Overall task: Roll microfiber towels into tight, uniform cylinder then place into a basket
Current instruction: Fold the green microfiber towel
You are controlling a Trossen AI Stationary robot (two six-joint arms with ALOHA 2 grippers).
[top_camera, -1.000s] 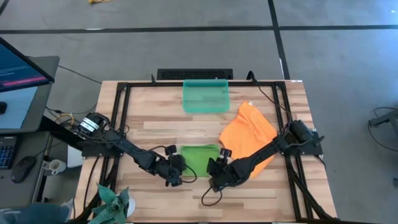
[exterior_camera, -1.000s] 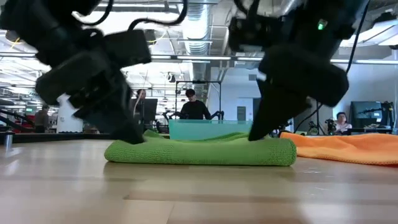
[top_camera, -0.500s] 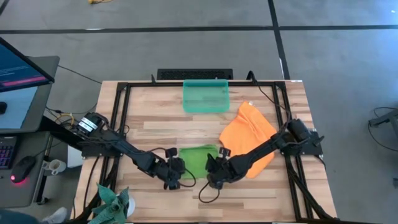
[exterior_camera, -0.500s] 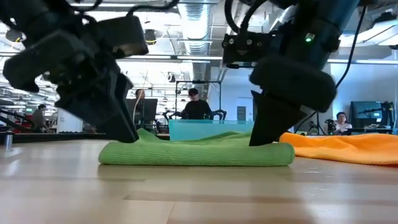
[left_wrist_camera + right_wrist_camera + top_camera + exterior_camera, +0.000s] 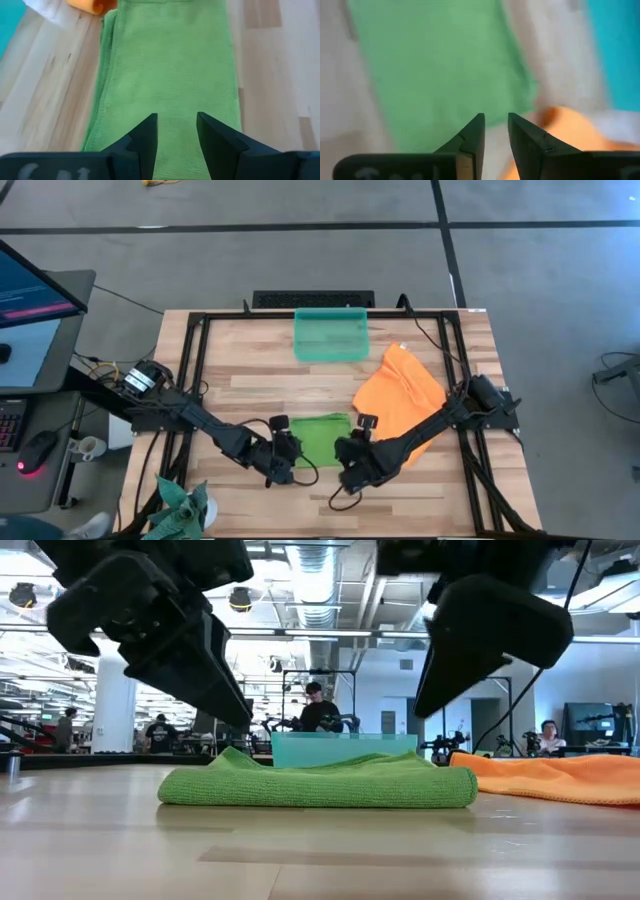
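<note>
High view: the folded lime green towel (image 5: 320,435) is laid flat near the table's middle, flanked by the left gripper (image 5: 287,457) and the right gripper (image 5: 349,463). Both are seen raised clear of the cloth in the low view, fingers slightly parted, nothing held. The orange towel (image 5: 400,398) is spread just beside it; the basket (image 5: 331,334) is set farther back.
</note>
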